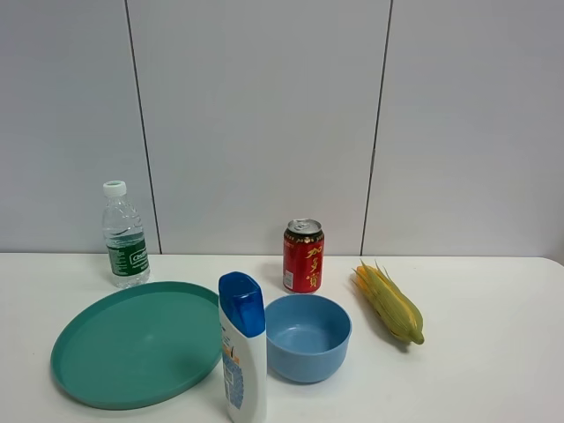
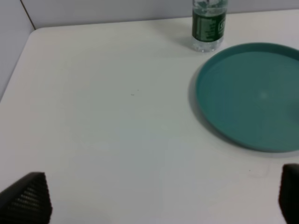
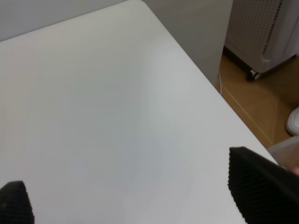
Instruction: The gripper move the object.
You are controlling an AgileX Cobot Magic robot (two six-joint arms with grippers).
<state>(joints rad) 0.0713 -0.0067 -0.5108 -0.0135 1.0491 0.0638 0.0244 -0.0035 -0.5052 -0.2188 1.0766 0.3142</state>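
Neither arm appears in the high view. In the left wrist view, the left gripper (image 2: 163,198) hangs over bare white table (image 2: 103,116) with its 2 black ribbed fingertips (image 2: 28,198) spread wide, nothing between them. The right gripper (image 3: 140,196) is likewise spread wide and holds nothing, above the table's corner near a wooden floor (image 3: 261,98).

The shampoo bottle (image 1: 242,348) stands upright at the front, between the teal plate (image 1: 132,344) and the blue bowl (image 1: 308,335). Behind are a water bottle (image 1: 123,236), red can (image 1: 303,256) and corn cob (image 1: 389,302), before a grey panelled wall (image 1: 264,115)
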